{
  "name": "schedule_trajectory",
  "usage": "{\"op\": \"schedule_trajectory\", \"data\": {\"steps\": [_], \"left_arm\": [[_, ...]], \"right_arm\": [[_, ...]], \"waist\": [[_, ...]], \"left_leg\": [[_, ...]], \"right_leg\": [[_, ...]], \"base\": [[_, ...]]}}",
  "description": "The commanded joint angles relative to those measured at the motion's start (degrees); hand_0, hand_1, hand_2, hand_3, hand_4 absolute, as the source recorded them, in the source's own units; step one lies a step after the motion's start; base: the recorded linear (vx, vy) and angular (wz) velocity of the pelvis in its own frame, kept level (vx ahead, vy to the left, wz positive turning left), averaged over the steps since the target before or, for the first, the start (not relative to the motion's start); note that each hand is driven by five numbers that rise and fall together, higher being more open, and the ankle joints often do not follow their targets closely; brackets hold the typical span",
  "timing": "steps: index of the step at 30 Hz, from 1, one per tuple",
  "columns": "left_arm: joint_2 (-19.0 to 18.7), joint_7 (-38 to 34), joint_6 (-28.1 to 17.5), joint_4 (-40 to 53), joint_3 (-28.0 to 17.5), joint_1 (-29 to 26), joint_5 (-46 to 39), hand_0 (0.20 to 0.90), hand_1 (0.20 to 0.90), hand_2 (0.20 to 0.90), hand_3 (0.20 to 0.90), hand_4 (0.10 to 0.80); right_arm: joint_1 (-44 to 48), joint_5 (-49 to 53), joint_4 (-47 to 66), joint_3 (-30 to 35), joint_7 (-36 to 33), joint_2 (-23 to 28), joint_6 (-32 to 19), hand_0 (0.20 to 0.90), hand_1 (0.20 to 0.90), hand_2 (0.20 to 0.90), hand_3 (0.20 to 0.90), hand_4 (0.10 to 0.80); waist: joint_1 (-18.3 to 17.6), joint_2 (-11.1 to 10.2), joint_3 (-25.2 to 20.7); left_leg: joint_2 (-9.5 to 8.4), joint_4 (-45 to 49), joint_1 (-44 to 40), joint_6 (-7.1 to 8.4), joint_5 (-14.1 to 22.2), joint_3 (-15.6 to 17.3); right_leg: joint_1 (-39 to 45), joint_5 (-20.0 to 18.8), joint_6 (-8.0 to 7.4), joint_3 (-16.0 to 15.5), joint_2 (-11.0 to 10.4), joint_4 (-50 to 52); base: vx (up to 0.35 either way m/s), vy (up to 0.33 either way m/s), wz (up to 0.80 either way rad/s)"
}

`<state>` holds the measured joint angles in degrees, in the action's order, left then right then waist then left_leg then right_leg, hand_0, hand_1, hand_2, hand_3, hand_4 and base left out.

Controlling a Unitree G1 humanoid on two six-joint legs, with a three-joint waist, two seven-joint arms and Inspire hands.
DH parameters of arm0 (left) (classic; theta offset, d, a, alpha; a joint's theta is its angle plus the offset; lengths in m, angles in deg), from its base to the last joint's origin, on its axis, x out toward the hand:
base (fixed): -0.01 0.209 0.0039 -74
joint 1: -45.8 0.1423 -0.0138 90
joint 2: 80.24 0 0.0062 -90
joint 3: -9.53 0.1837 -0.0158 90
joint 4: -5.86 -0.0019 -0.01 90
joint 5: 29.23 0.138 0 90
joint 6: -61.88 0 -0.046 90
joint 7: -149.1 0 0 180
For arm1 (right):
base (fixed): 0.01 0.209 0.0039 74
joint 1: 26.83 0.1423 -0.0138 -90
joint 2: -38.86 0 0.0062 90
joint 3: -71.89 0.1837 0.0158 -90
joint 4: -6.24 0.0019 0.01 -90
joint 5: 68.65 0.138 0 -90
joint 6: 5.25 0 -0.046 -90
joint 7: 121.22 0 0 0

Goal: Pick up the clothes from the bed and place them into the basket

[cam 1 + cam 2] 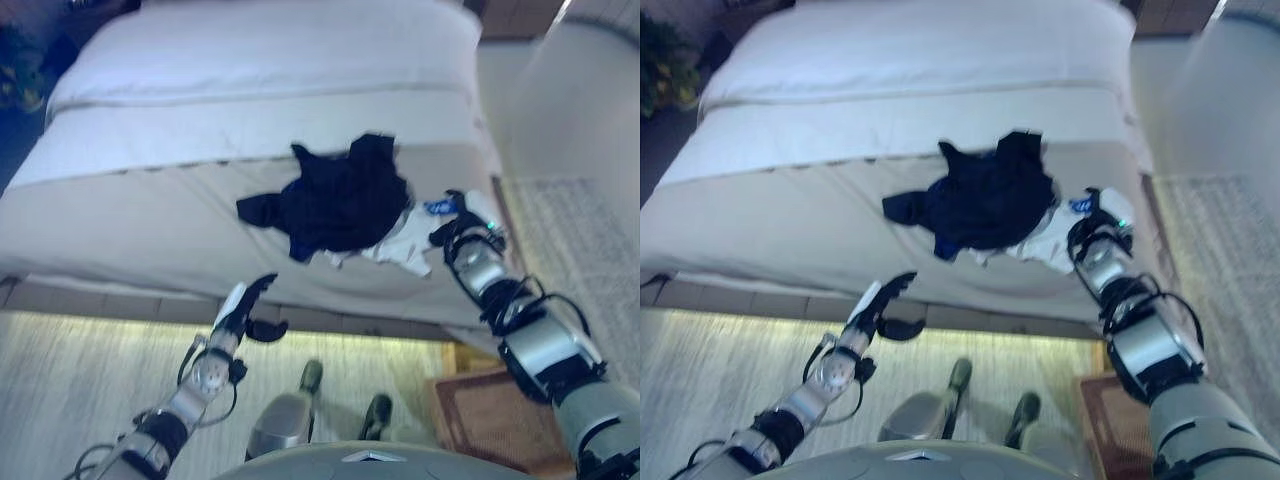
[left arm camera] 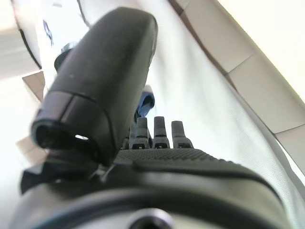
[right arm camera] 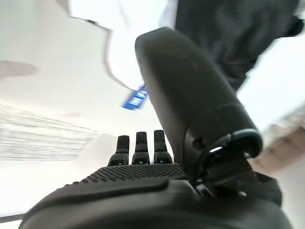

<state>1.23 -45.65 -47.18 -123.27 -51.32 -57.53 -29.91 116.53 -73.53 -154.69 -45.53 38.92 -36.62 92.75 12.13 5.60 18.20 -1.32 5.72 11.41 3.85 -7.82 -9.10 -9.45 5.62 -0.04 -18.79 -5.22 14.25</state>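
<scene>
Bed (image 1: 150, 220) w/ dark garment (image 1: 345, 200); both hands (image 1: 245, 305) (image 1: 465, 225) open, blue tag (image 3: 135, 99) clearest via right wrist.

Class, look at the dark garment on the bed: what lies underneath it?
A white garment shows from under the dark garment at the edge nearest the right hand, both lying on the bed. How far the white one extends beneath is covered.

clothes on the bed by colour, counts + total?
Dark navy garment: 1
White garment with a blue tag: 1, partly under the navy one
Total: 2 pieces, both near the foot edge of the white bed. Neither robot hand holds any: left robot hand, right robot hand.
</scene>
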Motion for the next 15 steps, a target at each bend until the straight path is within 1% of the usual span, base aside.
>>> {"op": "schedule_trajectory", "data": {"steps": [1,3,4,6,7,10,11,12,13,15], "left_arm": [[-3.09,-3.13,-5.89,9.47,-2.23,-3.59,-5.96,0.9,0.9,0.9,0.9,0.8],[-3.3,-3.18,-5.81,12.38,-2.81,-3.53,-6.65,0.9,0.9,0.9,0.9,0.8],[-3.55,-3.37,-6.03,13.9,-3.09,-3.27,-6.55,0.9,0.9,0.9,0.9,0.8],[-4.34,-4.95,-6.46,17.16,-3.37,-3.31,-4.47,0.9,0.9,0.9,0.9,0.8],[-4.93,-5.94,-5.98,18.96,-3.43,-3.39,-3.77,0.9,0.9,0.9,0.9,0.8],[-5.4,-7.7,-5.7,21.18,-3.79,-3.59,-2.08,0.9,0.9,0.9,0.9,0.8],[-6.14,-8.49,-5.28,22.85,-3.53,-4.11,-1.36,0.9,0.9,0.9,0.9,0.8],[-6.23,-8.51,-5.18,23.05,-3.47,-4.21,-1.28,0.9,0.9,0.9,0.9,0.8],[-6.75,-8.58,-4.98,24.13,-3.39,-4.7,-1.85,0.9,0.9,0.9,0.9,0.8],[-7.11,-8.63,-5.33,24.96,-3.46,-5.09,-2.8,0.9,0.9,0.9,0.9,0.8]], "right_arm": [[6.81,1.41,5.15,-2.27,-4.99,3.45,-2.12,0.9,0.9,0.9,0.9,0.8],[8.73,1.79,5.18,-2.33,-4.94,4.84,-0.99,0.9,0.9,0.9,0.9,0.8],[9.54,2.16,5.14,-2.38,-4.59,5.61,-0.62,0.9,0.9,0.9,0.9,0.8],[11.61,2.85,4.42,-1.96,-3.71,7.04,0.13,0.9,0.9,0.9,0.9,0.8],[12.81,2.63,3.89,-2.04,-3.04,7.6,1.21,0.9,0.9,0.9,0.9,0.8],[14.6,1.96,2.53,-2.65,-1.53,8.25,1.79,0.9,0.9,0.9,0.9,0.8],[16.25,2.56,2.14,-3.79,-1.4,8.43,1.67,0.9,0.9,0.9,0.9,0.8],[16.55,2.68,2.11,-4.02,-1.47,8.42,1.78,0.9,0.9,0.9,0.9,0.8],[17.83,3.95,1.91,-4.88,-1.99,8.58,1.54,0.9,0.9,0.9,0.9,0.8],[19.21,4.85,1.91,-5.4,-1.98,8.71,1.63,0.9,0.9,0.9,0.9,0.8]], "waist": [[1.75,-3.11,2.98],[2.18,-2.81,4.35],[2.48,-2.77,4.94],[3.04,-2.26,6.24],[3.2,-1.88,6.8],[3.41,-1.43,7.65],[3.55,-0.95,8.52],[3.58,-0.87,8.63],[3.6,-0.42,9.36],[3.59,0.04,9.95]], "left_leg": [[-4.04,16.75,6.26,-4.7,12.03,3.95],[-4.68,23.61,10.37,-5.05,15.02,4.87],[-4.96,27.15,11.48,-5.12,17.97,5.23],[-5.48,33.88,15.41,-5.93,20.9,6.16],[-5.72,37.17,17.5,-6.26,22.26,6.5],[-6.06,41.79,20.51,-7.06,23.87,6.79],[-6.39,44.82,22.67,-7.61,24.62,6.78],[-6.43,45.13,22.99,-7.68,24.7,6.78],[-6.95,47.7,24.94,-8.15,25.31,6.62],[-7.26,49.71,26.71,-8.54,25.71,6.48]], "right_leg": [[-4.05,3.07,1.15,2.59,-3.79,12.72],[-7.61,5.69,1.97,2.37,-5.15,19.84],[-8.71,8.35,1.87,2.8,-5.62,23.73],[-12.66,11.0,2.58,2.92,-7.16,30.87],[-14.91,12.24,3.0,3.38,-7.45,34.28],[-18.31,13.73,3.57,4.22,-7.8,38.86],[-20.55,14.45,3.87,4.59,-7.86,41.54],[-20.89,14.57,3.93,4.64,-7.86,41.86],[-23.08,15.12,4.17,5.03,-7.66,44.04],[-25.14,15.6,4.38,5.44,-7.39,45.91]], "base": [[-0.166,0.095,0.1],[-0.074,0.063,0.07],[-0.007,0.035,0.04],[-0.031,0.042,0.03],[-0.044,0.04,0.04],[-0.022,0.028,0.03],[-0.034,0.024,-0.02],[-0.05,0.017,0.03],[-0.031,0.005,0.06],[-0.029,-0.001,0.0]]}}
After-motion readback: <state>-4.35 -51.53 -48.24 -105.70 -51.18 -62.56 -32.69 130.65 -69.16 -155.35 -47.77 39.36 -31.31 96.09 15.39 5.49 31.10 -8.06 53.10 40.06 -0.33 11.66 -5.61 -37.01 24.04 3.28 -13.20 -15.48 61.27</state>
